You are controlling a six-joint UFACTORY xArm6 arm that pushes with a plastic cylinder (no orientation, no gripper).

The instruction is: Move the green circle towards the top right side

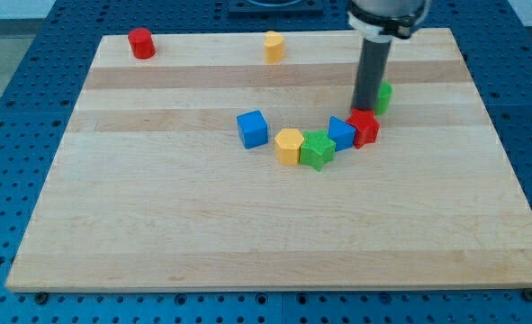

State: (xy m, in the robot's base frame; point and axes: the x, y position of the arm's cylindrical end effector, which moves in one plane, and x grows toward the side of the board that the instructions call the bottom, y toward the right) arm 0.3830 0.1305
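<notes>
Board (202, 225) under my rod is pale wood, lengthwise grain bands, smooth with a dull satin sheen; around it the blue base (13, 108) looks like matt perforated sheet, material unclear. My rod (372, 76) reads dark and matt, collar above it lighter with a slight gloss. Blocks near the rod, e.g. red block (365, 127) and green star-like block (318, 149), look like smooth matt plastic, the green one ribbed.

Tip (366, 107) just left of green circle (384, 95).
</notes>
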